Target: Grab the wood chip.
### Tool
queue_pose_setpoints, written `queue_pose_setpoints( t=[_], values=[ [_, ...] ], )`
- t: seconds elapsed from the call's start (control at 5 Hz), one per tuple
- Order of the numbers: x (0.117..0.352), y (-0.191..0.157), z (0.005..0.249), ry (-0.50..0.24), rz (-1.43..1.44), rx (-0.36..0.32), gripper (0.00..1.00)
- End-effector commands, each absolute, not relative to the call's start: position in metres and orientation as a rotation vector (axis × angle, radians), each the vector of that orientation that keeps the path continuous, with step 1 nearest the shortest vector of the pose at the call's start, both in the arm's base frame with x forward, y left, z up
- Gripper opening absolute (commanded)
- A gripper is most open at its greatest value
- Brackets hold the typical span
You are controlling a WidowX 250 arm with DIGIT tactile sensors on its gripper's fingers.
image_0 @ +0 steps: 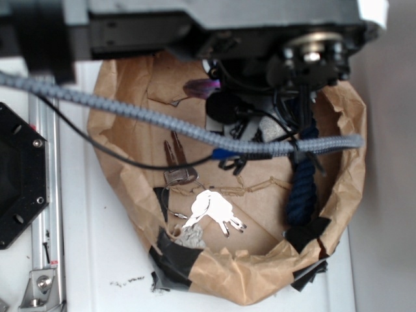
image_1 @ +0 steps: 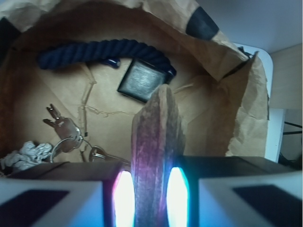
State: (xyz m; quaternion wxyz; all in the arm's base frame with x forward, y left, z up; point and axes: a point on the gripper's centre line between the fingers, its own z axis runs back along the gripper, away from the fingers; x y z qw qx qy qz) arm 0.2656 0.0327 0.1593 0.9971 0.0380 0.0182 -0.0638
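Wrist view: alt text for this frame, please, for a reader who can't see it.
The gripper clamps an upright wood chip between its glowing pads, above a brown paper bag holding a navy rope, a black square box and keys.

In the wrist view the wood chip [image_1: 157, 142] runs off the bottom edge between the two glowing pads [image_1: 124, 198], so its lower end is cut off. The tool [image_1: 150, 201] itself shows only as blurred blocks along that edge. The crumpled white wad [image_1: 26, 155] at the left is half hidden behind them. In the exterior view the arm's dark body [image_0: 214, 26] covers the far part of the paper bowl [image_0: 130, 188] (the tool cannot be made out there), and the keys [image_0: 214, 211] are washed out white.
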Motion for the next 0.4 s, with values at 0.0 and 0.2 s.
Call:
queue_pose_setpoints(
  t=[0.0,0.2],
  values=[
    [0.2543,0.0075,0.1697,-0.061,0.094,0.174,0.0],
    [0.25,0.0014,0.173,-0.066,0.075,0.122,0.0]
  ],
)
